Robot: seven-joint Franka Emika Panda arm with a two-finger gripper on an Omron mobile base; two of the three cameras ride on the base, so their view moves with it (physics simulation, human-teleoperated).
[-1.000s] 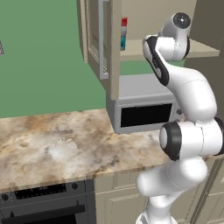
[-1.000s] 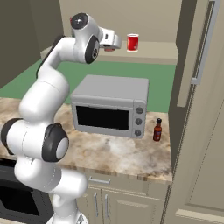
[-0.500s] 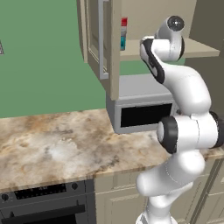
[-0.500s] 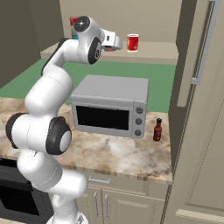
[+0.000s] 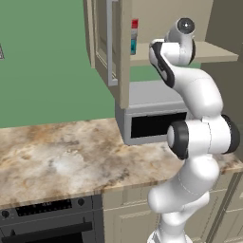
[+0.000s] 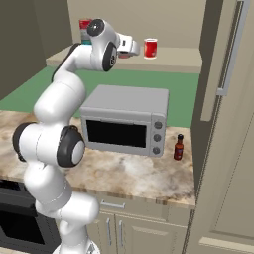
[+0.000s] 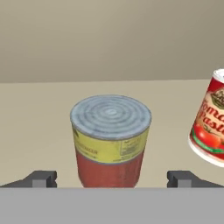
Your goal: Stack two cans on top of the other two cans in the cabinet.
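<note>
Showing two cans on shelf: yellow-banded can, tomato can

Readable text: almost none

I can make out only parts of two words, "Toma" and "Past", on the red tomato can's label; the yellow-labelled can's print is too small.

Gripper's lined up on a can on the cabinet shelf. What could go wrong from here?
1. The gripper is open with the yellow-and-red can between its fingertips but not yet deep in; closing now may pinch only its near edge.
2. The tomato can stands close on the shelf; a sideways swing might knock it.
</note>
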